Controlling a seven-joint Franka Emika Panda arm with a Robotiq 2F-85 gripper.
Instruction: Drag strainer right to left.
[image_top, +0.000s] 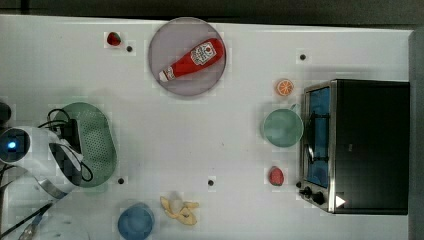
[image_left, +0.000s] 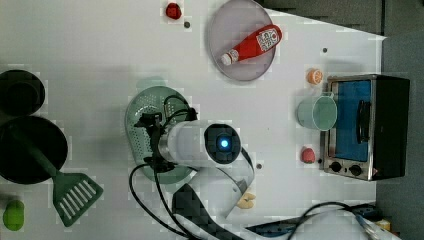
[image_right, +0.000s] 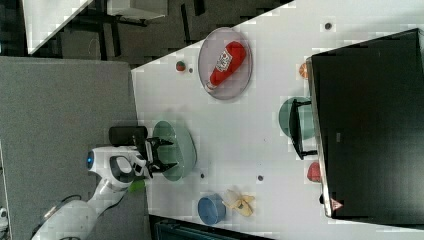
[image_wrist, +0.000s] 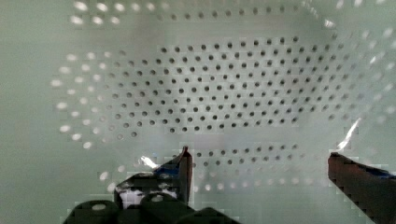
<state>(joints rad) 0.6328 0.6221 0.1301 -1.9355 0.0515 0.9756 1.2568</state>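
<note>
The strainer (image_top: 100, 142), a pale mint-green oval basin with a grid of small holes, lies at the top view's left side, near the arm's base. In the left view the strainer (image_left: 141, 112) lies partly under the white arm. My gripper (image_left: 150, 141) hangs over its inside, open, with nothing between the fingers. The right view shows the gripper (image_right: 168, 155) with both fingers spread above the strainer (image_right: 184, 142). Up close in the wrist view, the strainer's perforated floor (image_wrist: 224, 93) lies under the gripper (image_wrist: 259, 156), whose dark fingertips stand wide apart.
A grey plate (image_top: 165, 37) with a ketchup bottle (image_top: 192, 59) sits at the top view's upper middle. A mint cup (image_top: 283, 128), orange slice (image_top: 284, 87), strawberry (image_top: 276, 176) and toaster oven (image_top: 360, 145) stand at the top view's right. Banana peel (image_top: 179, 209) and blue cup (image_top: 135, 222) lie below.
</note>
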